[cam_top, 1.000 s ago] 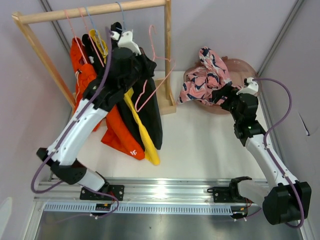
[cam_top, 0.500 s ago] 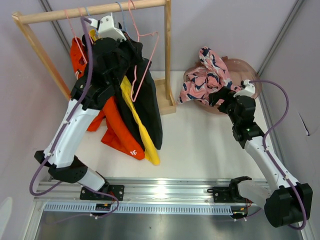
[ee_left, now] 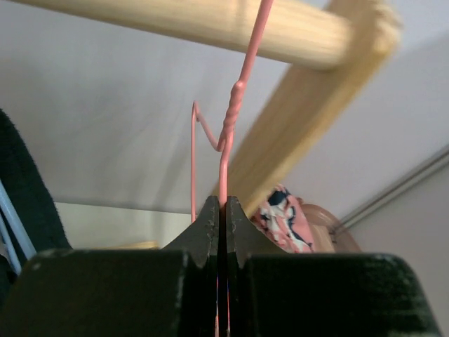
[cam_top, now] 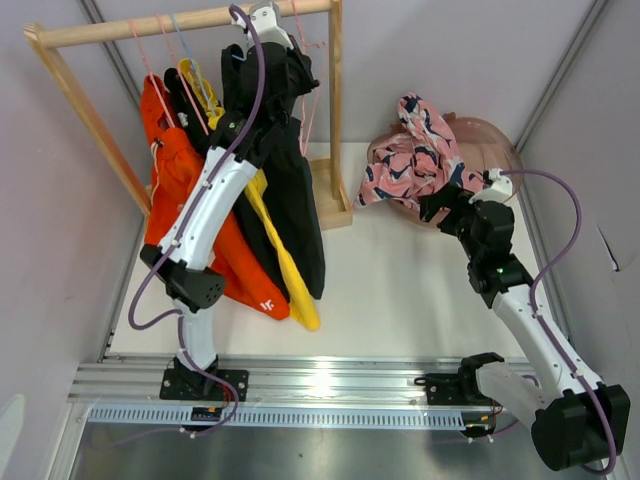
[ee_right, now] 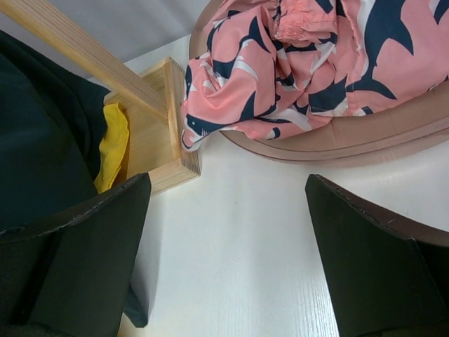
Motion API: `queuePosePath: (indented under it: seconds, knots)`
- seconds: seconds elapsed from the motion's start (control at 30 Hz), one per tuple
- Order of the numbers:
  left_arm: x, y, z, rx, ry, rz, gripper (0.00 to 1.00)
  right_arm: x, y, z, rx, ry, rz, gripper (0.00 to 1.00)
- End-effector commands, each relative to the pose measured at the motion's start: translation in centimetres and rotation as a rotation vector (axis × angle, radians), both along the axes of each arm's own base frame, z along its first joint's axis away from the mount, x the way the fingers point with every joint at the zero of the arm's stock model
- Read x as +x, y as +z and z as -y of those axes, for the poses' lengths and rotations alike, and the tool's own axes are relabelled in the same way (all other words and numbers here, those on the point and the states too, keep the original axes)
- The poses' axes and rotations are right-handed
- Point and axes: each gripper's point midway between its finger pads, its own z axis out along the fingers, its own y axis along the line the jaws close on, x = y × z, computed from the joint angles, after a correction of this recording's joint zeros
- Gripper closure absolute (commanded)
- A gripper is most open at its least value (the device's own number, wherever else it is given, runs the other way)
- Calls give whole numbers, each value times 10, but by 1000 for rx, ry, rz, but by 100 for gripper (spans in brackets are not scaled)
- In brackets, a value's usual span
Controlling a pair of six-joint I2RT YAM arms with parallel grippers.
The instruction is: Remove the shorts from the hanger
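**Top external view: left arm up at the rail gripping a hanger, floral shorts lying in the bowl**

The left arm reaches high to the wooden rail (cam_top: 150,28) of the clothes rack. In the left wrist view, the left end effector (ee_left: 221,210) is closed, its fingers pinched tight on the thin wire of a pink hanger (ee_left: 231,112). The wire's twisted neck rises in front of the rail.

Below the rail hang the orange shorts (cam_top: 175,170) with a small white mark near the hem, the yellow shorts (cam_top: 285,260) and the black shorts (cam_top: 300,190). They are bunched together, and their lower ends drape down toward the white worktop (cam_top: 400,290). The left arm crosses in front of them.

The pink floral shorts (cam_top: 415,150) lie apart from the rack, heaped in a round brownish bowl (cam_top: 495,140) at the far right of the worktop. One corner spills over the bowl's rim toward the rack's wooden foot (ee_right: 165,126).

The right end effector (ee_right: 226,182) has its fingers spread wide and grips nothing. It sits over bare worktop, just in front of the bowl and near the rack's foot.
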Motion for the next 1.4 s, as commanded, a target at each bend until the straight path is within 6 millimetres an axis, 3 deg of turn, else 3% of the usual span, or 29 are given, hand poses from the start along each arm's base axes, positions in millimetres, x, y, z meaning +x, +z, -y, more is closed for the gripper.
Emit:
queuePosePath:
  seconds: [0.0,0.1,0.27,0.37,0.4,0.47,0.57,0.7,0.87,0.93,1.0,1.03,1.2,1.37]
  knots:
    - [10,31,-14,-105,-3,85,100,-6,4,-5,-7,22,19,1]
    - [23,20,-16,-109,-8,69,100,-9,0,-14,-7,45,11,1]
    - [24,12,-11,-110,-57,45,100,-12,-5,-26,-9,61,6,1]
    - [15,13,-4,-95,-121,45,82,-12,-9,-32,-12,69,-2,1]
    - [11,14,-2,-94,-136,47,61,-12,-11,-34,-11,71,-7,0]
    - [-1,19,0,-93,-182,44,39,-13,-11,-37,-14,76,-6,1]
    - [-21,29,-3,-110,-211,41,32,-15,-12,-43,-13,86,-4,0]
    - [-45,29,-15,-113,-208,24,30,-16,-16,-47,-13,94,-12,1]
    - [-75,46,-36,-114,-187,62,29,-19,-20,-53,-12,108,-16,1]
    - [-78,40,-40,-99,-178,54,30,-19,-21,-54,-10,108,-16,1]
    - [-88,48,-46,-105,-176,80,29,-20,-22,-56,-11,115,-19,1]
    - [-86,34,-44,-84,-180,58,29,-20,-22,-57,-9,118,-18,1]
    - [-85,20,-62,-60,-91,31,28,-22,-24,-61,-14,124,-24,0]
    - [-67,3,-76,-47,-8,-12,28,-25,-25,-61,-23,126,-28,1]
